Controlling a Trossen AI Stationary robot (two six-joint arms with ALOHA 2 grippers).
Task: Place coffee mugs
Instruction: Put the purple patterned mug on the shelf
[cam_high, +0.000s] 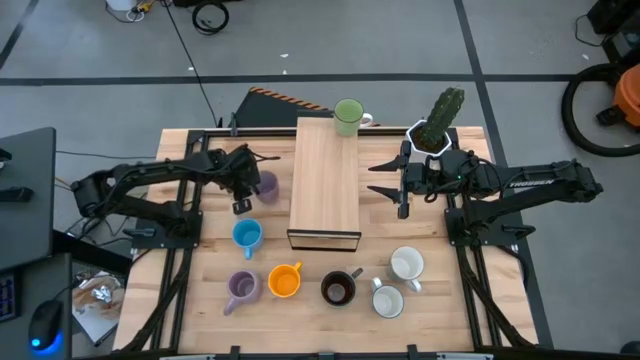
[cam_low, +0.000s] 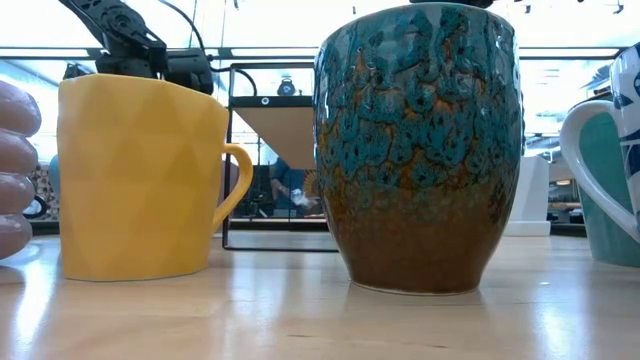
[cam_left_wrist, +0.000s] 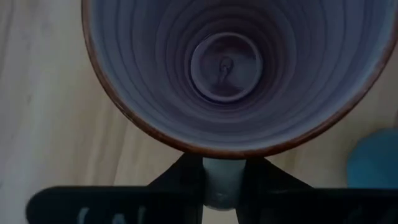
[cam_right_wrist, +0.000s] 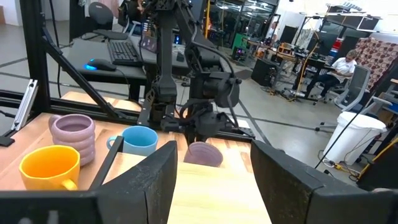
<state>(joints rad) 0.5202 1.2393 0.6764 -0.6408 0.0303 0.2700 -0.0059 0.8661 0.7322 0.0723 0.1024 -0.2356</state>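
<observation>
The left gripper (cam_high: 250, 187) sat at about nine o'clock on the counter (cam_high: 200, 300), clamped on the handle of a lilac mug (cam_high: 266, 186); the left wrist view looked straight down into that lilac mug (cam_left_wrist: 230, 68), with the two dark fingers (cam_left_wrist: 180, 180) pinching its pale handle below the near edge, so the grip was on the mug's handle and the mug's axis ran upright. That mug stood just beside the left long edge of the raised wooden board (cam_high: 325, 180), which ran from twelve to six o'clock through the counter's middle, so any move onto the board would go toward three o'clock from the gripper. At about seven o'clock stood the light blue mug (cam_high: 247, 235), with the second lilac mug (cam_high: 242, 287) and the orange mug (cam_high: 285, 281) nearer six. The green mug (cam_high: 348, 116) already rested on the board's twelve o'clock end. The black mug (cam_high: 338, 288) stood at six o'clock, and the two white mugs (cam_high: 398, 282) at about five. The right gripper (cam_high: 403, 186) hung open at three o'clock beside the board's right edge, empty, close to the potted cactus (cam_high: 440, 120) at about one o'clock. By my judgement the left arm was the nearer one for the lilac, blue and orange mugs, and the right arm for the white pair.
</observation>
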